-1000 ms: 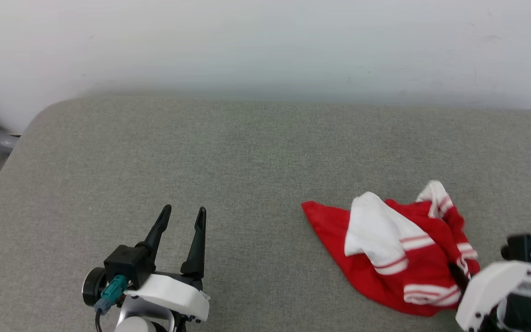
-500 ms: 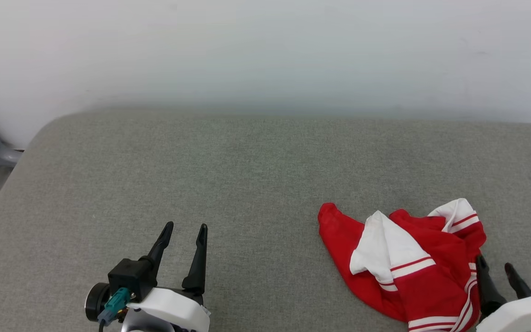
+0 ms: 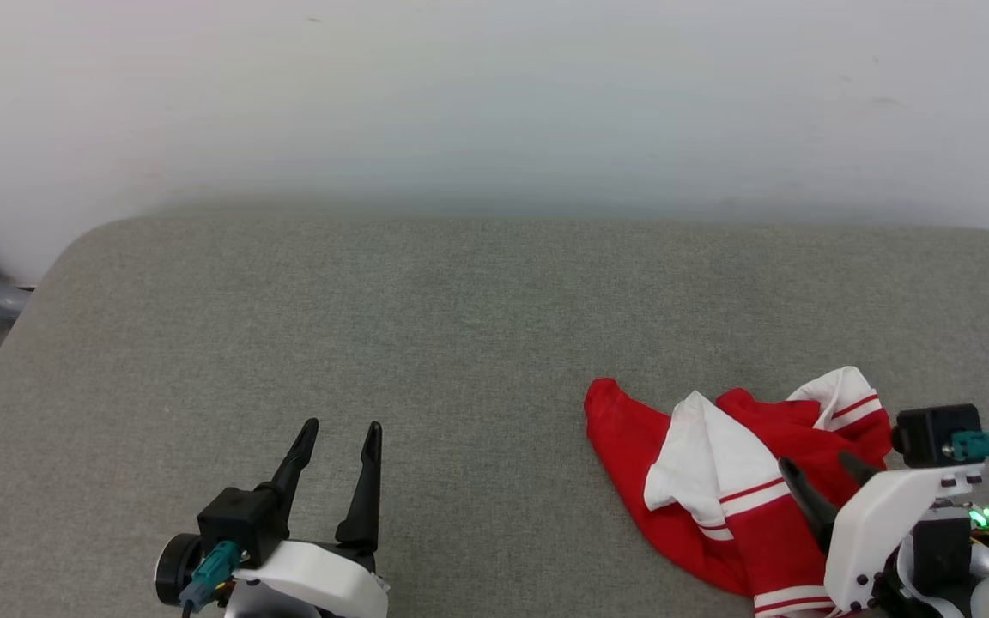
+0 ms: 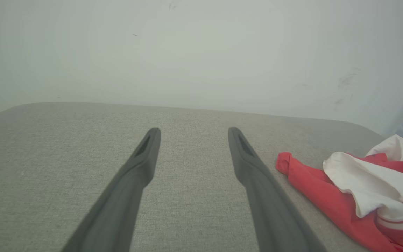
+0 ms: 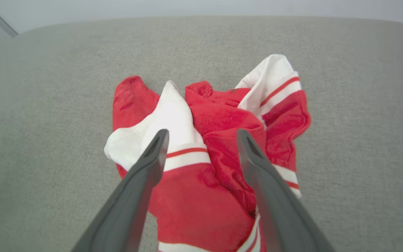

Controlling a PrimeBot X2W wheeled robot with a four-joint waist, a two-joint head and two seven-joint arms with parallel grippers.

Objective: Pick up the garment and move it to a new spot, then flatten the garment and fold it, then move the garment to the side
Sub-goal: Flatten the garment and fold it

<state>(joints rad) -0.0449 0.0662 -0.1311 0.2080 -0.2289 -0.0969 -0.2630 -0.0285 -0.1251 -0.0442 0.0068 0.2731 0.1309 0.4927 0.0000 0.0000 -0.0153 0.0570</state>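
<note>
bench (image 3: 460,326): grey fabric-topped, wide, carries the garment
garment (image 3: 632,438): red jersey T-shirt, white striped sleeves, crumpled, lying loose
right claw (image 3: 815,461): fingers apart, over the garment's near part, gripping nothing
left claw (image 3: 342,425): fingers apart, well apart from the garment

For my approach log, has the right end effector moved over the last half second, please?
Yes. The right end effector moved left: half a second ago it stood beside the garment's right edge, now it is over its red middle.
</note>
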